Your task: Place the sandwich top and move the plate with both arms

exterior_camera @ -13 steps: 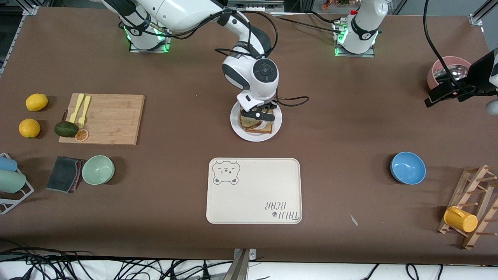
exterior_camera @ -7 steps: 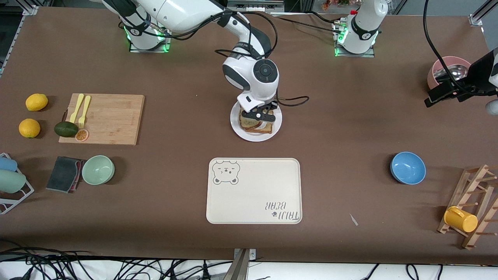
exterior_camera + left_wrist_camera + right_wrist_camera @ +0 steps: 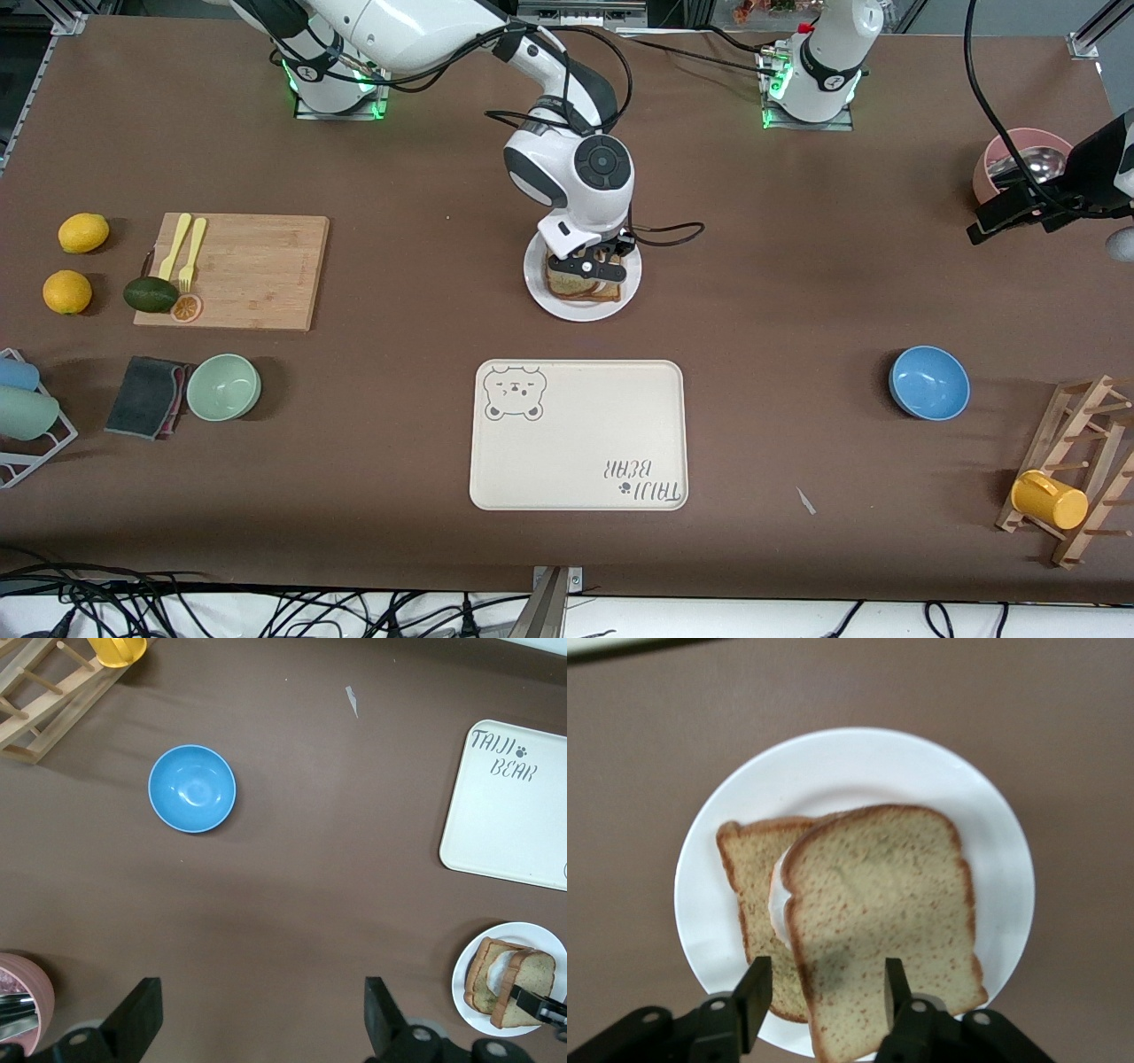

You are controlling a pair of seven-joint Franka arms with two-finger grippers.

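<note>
The white plate [image 3: 542,299] sits mid-table, farther from the front camera than the cream tray. On it the sandwich top [image 3: 881,912], a speckled tan slice, lies askew over a lower slice [image 3: 751,877], with a bit of white egg showing between them. My right gripper [image 3: 824,992] hovers just over the plate [image 3: 833,771] with its fingers open. One finger stands off the slice's edge and the other is over its surface, and neither pinches it. My left gripper [image 3: 261,1019] waits open and empty over bare table by the pink bowl. Its view shows the plate [image 3: 468,973] far off.
The cream bear tray [image 3: 580,434] lies nearer the camera than the plate. A blue bowl [image 3: 928,382], a pink bowl [image 3: 1019,159] and a wooden rack with a yellow cup [image 3: 1050,499] are toward the left arm's end. A cutting board [image 3: 248,270] and a green bowl [image 3: 223,386] are toward the right arm's end.
My right gripper's fingers have opened and let go of the sandwich top, which now rests on the egg slice. The hand has lifted slightly. The left arm has not moved.
</note>
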